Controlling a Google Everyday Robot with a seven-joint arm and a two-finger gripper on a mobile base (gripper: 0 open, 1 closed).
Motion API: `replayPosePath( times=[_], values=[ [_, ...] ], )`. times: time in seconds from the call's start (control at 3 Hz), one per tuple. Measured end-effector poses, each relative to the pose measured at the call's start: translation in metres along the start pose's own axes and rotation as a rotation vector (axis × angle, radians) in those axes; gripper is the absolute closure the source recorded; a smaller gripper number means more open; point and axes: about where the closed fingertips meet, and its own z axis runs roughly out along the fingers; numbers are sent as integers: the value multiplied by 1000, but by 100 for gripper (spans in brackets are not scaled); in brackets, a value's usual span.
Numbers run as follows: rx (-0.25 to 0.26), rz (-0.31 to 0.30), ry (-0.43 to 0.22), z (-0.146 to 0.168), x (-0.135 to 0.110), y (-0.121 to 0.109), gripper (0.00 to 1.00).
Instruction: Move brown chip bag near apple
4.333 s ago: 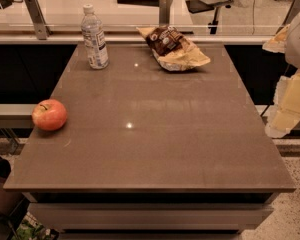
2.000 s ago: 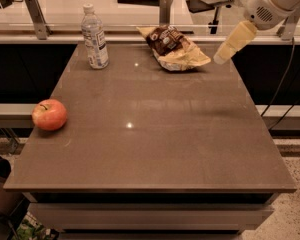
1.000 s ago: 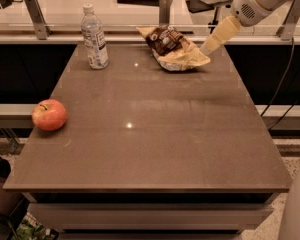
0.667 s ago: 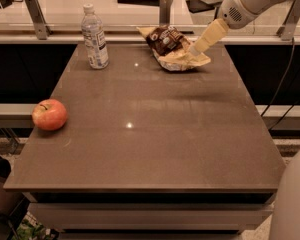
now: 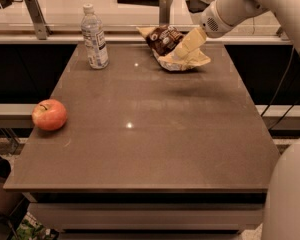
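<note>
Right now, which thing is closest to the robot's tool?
The brown chip bag: the tool is at it, back right; water bottle and apple sit farther left.

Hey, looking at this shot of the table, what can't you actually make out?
- Camera view: the pincer, over the far right of the table, covers the right part of the brown chip bag; whether they touch cannot be told.
- Camera view: the arm is cut off by the top and right edges.
- Camera view: the print on the water bottle label is too small to read.

Grey-brown table (image 5: 165, 144)
Cream gripper (image 5: 179, 50) was at the far dark-brown, tan-edged chip bag (image 5: 162, 38); the apple (image 5: 49, 114) was red-yellow.
</note>
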Motion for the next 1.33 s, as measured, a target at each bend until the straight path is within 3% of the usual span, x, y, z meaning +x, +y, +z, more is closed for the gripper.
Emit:
replayPosePath(
  times=[0.67,1.33],
  values=[
    [45,56,-88,55,-21,-13,0],
    [73,60,-85,102,-23,-32,0]
  ],
)
